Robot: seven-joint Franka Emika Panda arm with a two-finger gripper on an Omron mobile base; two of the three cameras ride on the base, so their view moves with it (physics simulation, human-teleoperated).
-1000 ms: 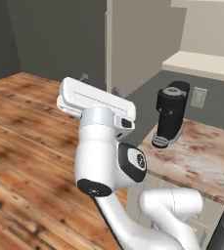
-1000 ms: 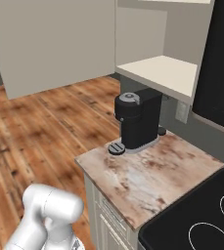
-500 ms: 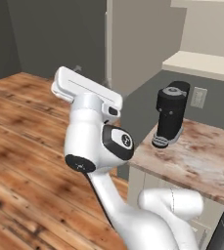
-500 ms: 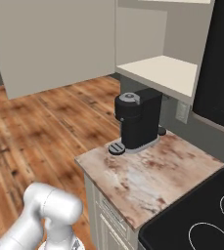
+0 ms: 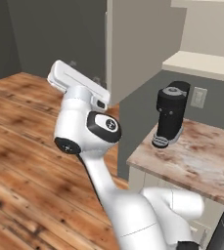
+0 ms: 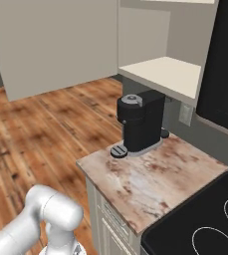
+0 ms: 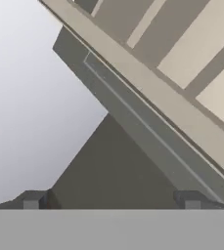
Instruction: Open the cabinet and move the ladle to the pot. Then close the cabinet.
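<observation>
A: Where is the cabinet (image 6: pixel 56 45)?

B: Its cream door stands swung out over the wood floor (image 6: pixel 46 129) in the right base view; the open shelf (image 6: pixel 165 74) shows beside it, up on the wall above the counter (image 6: pixel 150 174). In the left base view the door panel (image 5: pixel 143 44) hangs just beyond the raised hand; whether the hand touches it I cannot tell.

A: Gripper?

B: In the hand view the gripper (image 7: pixel 111 199) has its two dark tips far apart at the bottom edge, spread wide, nothing between them; ahead of the tips lies a slanted cream edge of the cabinet and a grey wall surface.

A: Further out?

B: A black coffee machine (image 6: pixel 138 124) stands on the marbled counter below the open shelf, well apart from the hand; a wall socket (image 6: pixel 185 115) sits just beside it; a black stove top (image 6: pixel 205 224) adjoins the counter; a dark panel (image 6: pixel 227 64) hangs above that.
</observation>
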